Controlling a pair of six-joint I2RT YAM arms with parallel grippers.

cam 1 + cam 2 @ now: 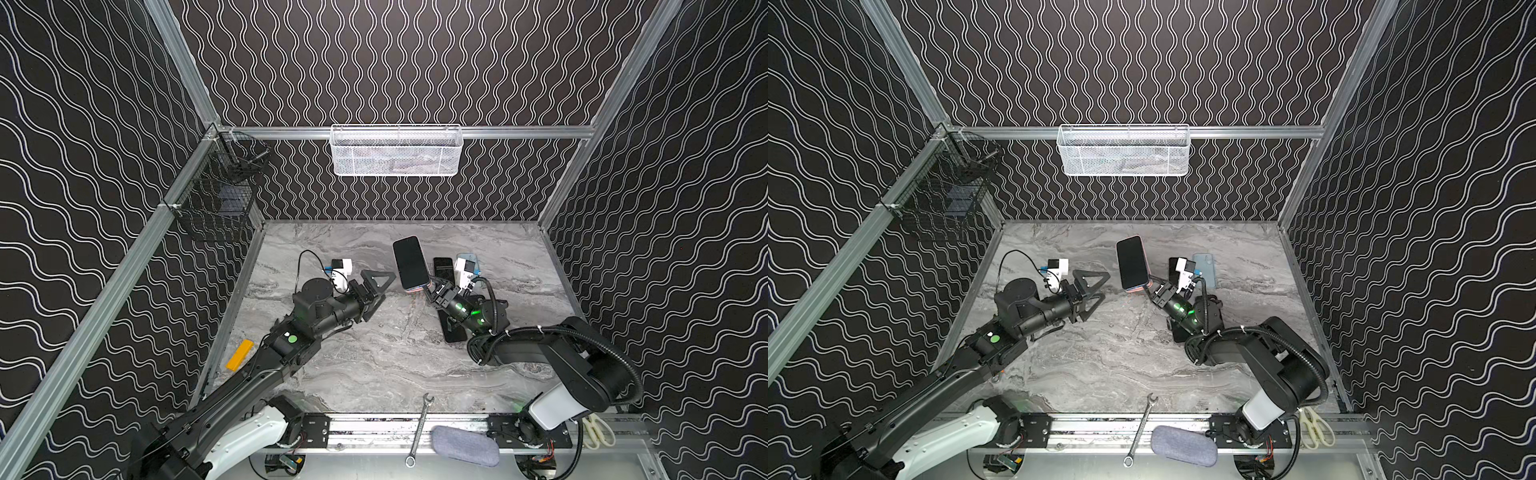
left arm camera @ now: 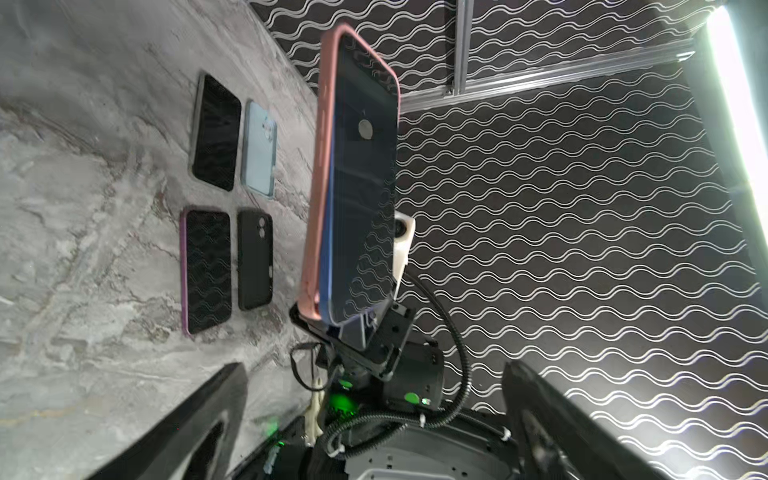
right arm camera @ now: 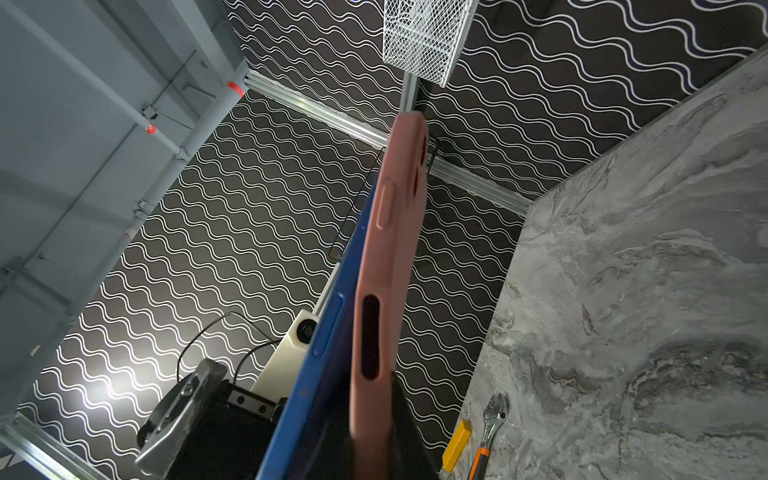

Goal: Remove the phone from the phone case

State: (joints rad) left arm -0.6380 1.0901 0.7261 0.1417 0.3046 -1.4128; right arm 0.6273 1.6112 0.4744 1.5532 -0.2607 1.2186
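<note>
A phone (image 1: 410, 262) (image 1: 1133, 262) with a dark screen and blue edge sits in a pink phone case (image 2: 320, 166) (image 3: 390, 270) and is held up above the marble table. My right gripper (image 1: 428, 289) (image 1: 1150, 286) (image 3: 357, 436) is shut on its near end, clamping only the case. At that end the blue phone edge (image 3: 328, 324) stands apart from the case. My left gripper (image 1: 382, 291) (image 1: 1100, 286) (image 2: 376, 370) is open to the left of the phone, not touching it, with nothing between its fingers.
On the table behind the right arm lie a black phone (image 2: 216, 133), a light blue case (image 2: 259, 149), a purple-cased phone (image 2: 205, 270) and a black case (image 2: 254, 259). A yellow block (image 1: 240, 354), a wrench (image 1: 419, 428), a grey pouch (image 1: 463, 444) and scissors (image 1: 596, 430) lie near the front.
</note>
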